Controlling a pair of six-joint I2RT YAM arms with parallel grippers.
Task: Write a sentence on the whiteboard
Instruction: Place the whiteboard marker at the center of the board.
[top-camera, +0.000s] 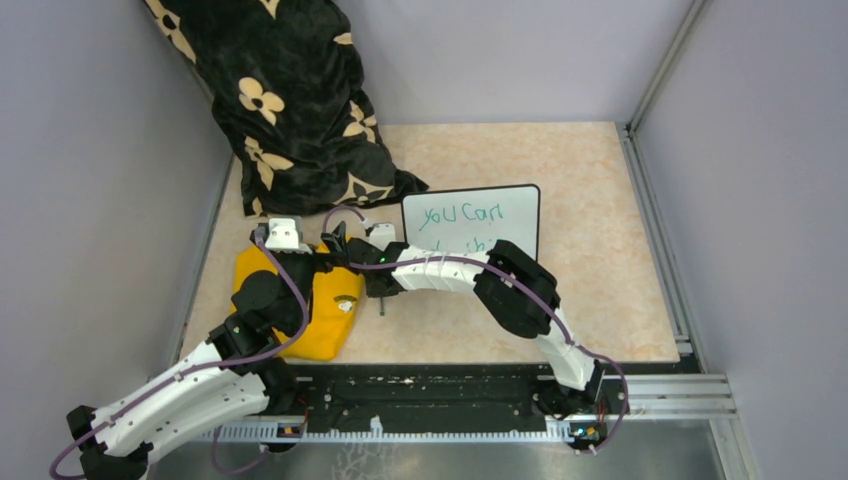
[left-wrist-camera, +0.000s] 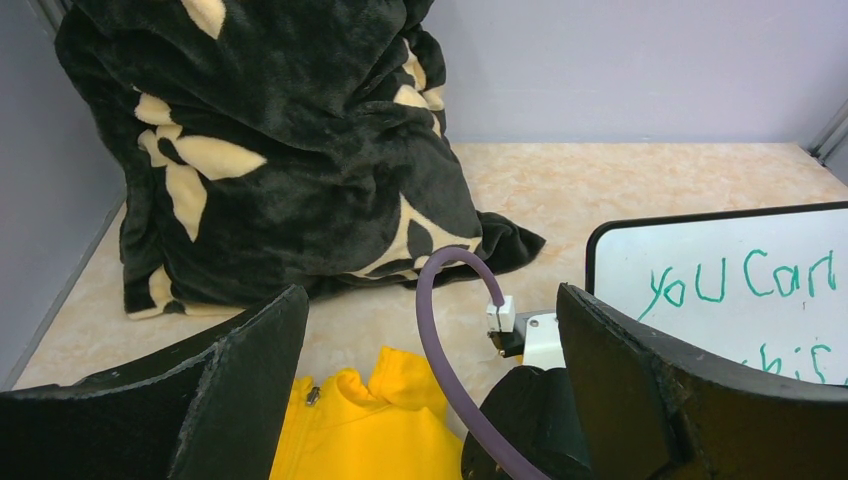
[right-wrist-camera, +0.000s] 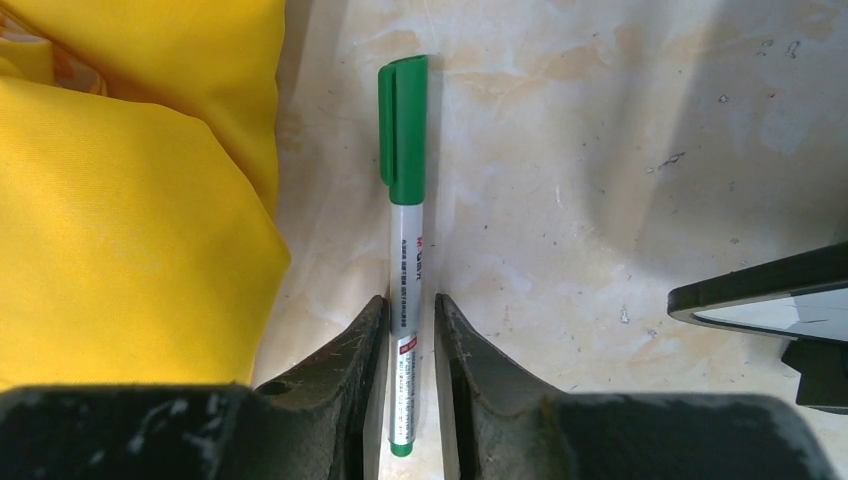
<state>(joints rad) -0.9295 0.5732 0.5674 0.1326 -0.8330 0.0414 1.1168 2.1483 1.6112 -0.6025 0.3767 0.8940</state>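
- The whiteboard (top-camera: 520, 225) stands mid-table (top-camera: 600, 250); its green sentence (top-camera: 463, 213) shows "you can", with the lower line half hidden.
- The right gripper (right-wrist-camera: 410, 305) is barely parted around a green pen (right-wrist-camera: 405, 150) lying beside yellow clothing (right-wrist-camera: 120, 200).
- The left gripper (left-wrist-camera: 425, 310) gapes wide, holding nothing.

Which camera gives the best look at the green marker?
The right wrist view: the green marker lies capped on the table, full length, between the right pincer fingers. The top external view shows only a sliver under the arm; the left wrist view misses it.
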